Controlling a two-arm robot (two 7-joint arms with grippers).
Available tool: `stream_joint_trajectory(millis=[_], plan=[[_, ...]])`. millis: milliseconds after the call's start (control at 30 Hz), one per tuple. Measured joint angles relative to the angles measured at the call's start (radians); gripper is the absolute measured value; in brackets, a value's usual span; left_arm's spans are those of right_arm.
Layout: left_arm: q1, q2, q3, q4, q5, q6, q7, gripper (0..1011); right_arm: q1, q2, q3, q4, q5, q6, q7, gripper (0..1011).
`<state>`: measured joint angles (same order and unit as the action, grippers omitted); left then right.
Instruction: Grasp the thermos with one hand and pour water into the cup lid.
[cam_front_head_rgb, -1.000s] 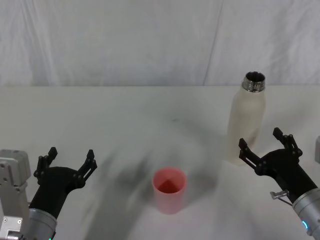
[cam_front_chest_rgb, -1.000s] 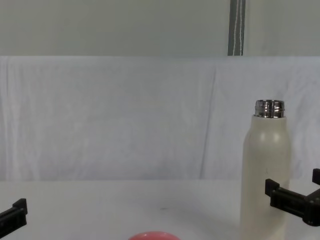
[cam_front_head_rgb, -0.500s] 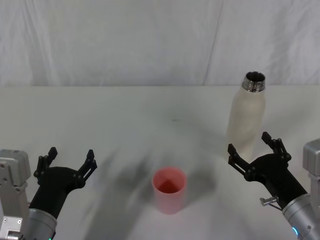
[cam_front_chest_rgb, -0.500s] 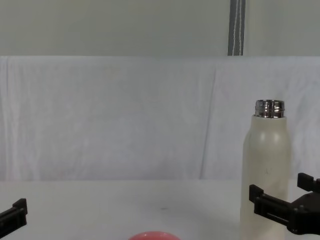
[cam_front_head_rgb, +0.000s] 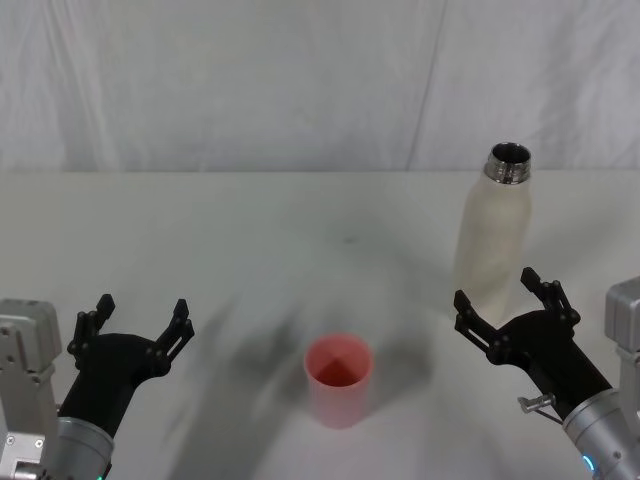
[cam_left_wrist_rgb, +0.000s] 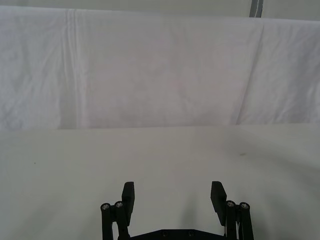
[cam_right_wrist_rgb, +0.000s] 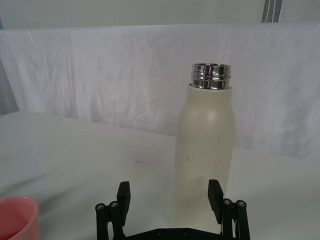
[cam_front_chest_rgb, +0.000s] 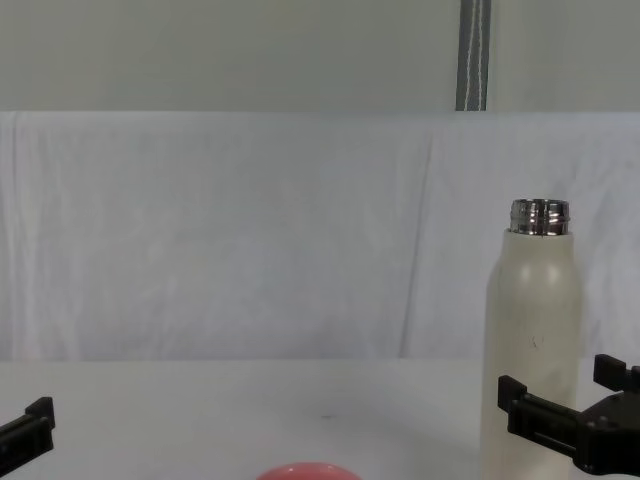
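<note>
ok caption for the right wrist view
Open right gripper lined up before the upright, uncapped thermos, cup lid off to one side.

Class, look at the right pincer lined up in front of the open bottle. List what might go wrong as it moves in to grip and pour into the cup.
1. The bottle is tall and narrow; if one finger of the open right pincer touches first, it may tip.
2. Its neck has no cap, so a topple would likely spill.
3. The pink cup is small and stands apart, so the pour could miss.
The left pincer hangs open, away from both.
</note>
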<state>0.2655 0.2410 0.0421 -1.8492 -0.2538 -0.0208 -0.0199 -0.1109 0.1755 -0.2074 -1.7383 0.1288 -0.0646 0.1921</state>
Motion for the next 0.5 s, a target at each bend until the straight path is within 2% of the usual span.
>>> stream_joint_trajectory(millis=[500], plan=[[0.000,0.000,0.000,0.000,0.000,0.000,0.000,1001,0.003,0.000,0.004,0.004,0.013,0.002,0.006,1000]])
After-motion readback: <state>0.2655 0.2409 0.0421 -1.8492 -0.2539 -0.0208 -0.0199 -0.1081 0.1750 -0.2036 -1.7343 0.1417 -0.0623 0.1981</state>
